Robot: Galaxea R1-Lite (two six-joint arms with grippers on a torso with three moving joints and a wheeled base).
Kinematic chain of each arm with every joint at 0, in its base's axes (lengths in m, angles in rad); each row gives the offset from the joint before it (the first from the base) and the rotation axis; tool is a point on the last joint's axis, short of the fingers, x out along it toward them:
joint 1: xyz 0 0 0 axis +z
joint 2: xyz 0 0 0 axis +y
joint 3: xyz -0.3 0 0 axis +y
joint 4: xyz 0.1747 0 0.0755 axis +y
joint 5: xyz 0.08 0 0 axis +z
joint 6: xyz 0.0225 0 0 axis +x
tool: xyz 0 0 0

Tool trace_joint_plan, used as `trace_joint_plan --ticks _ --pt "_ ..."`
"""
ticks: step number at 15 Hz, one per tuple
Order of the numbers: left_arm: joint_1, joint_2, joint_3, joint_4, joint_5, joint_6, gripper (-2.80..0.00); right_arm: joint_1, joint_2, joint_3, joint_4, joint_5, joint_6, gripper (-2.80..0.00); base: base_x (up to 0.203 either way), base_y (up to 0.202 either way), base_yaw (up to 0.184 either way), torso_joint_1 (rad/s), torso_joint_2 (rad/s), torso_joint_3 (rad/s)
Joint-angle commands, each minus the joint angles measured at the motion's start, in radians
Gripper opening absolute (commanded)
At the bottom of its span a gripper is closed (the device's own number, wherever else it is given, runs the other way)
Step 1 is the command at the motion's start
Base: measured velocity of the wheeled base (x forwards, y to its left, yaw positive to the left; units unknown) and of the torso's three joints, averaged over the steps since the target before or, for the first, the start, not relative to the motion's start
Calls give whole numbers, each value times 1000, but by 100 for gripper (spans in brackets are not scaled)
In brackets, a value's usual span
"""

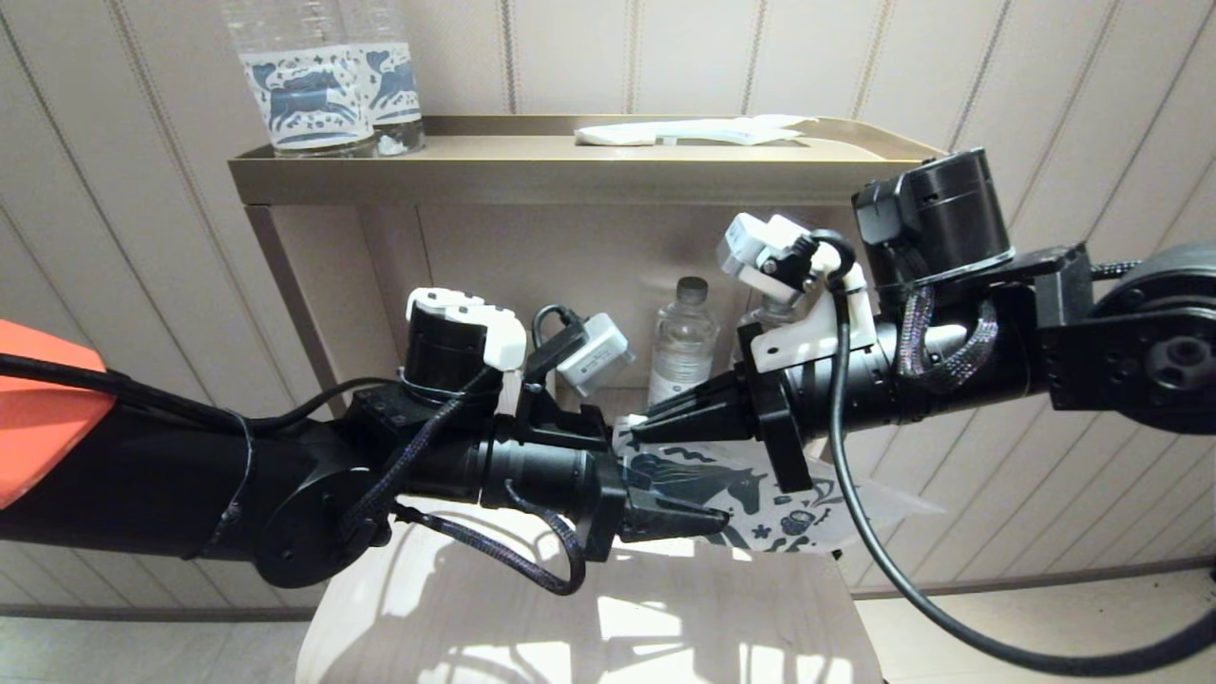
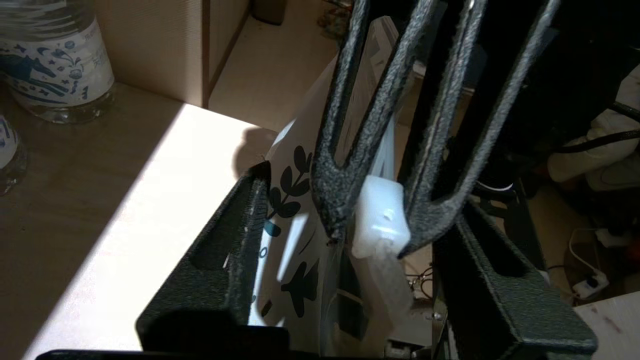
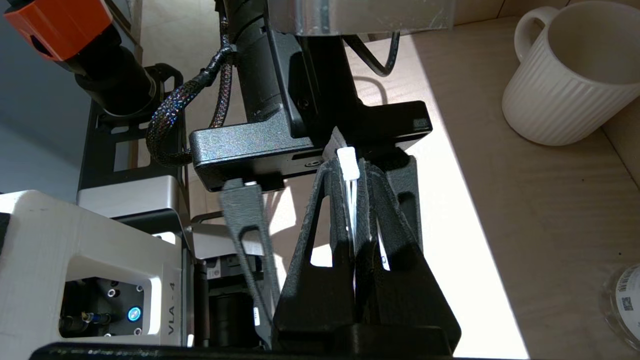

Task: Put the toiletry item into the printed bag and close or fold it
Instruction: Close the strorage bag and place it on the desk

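While the right gripper (image 3: 357, 172) pinches the edge of the bag at its white zip slider between its pressed-together fingers, the left gripper's jaws stand spread either side of the printed bag (image 2: 292, 220). Seen from the head camera, the bag (image 1: 760, 499) hangs in the air between the two wrists, its long axis roughly level. Both arms reach inward, nose to nose, over the pale table (image 1: 589, 617). By my reckoning the right arm is the one at the bag's zip end. Two bottles (image 1: 323, 85) stand on the shelf (image 1: 532, 176) behind.
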State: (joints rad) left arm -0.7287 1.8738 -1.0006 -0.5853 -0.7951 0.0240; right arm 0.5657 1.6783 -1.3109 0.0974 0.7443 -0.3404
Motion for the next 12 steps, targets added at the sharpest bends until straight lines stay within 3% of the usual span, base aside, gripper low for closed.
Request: trace_joint_plan --ticks 1,4,8,12 --pt "0 2 2 -7 -6 2 0 0 6 5 1 6 -6 -280 0 0 0 0 0 0" --pt "12 -9 4 -19 -4 16 0 0 5 9 2 7 -6 -280 0 0 0 0 0 0" --pt "32 -22 40 -37 -6 92 0 0 4 12 1 7 -8 -280 0 0 0 0 0 0" --pt "31 -13 36 -37 -7 97 0 0 6 8 1 9 -8 -280 0 0 0 0 0 0"
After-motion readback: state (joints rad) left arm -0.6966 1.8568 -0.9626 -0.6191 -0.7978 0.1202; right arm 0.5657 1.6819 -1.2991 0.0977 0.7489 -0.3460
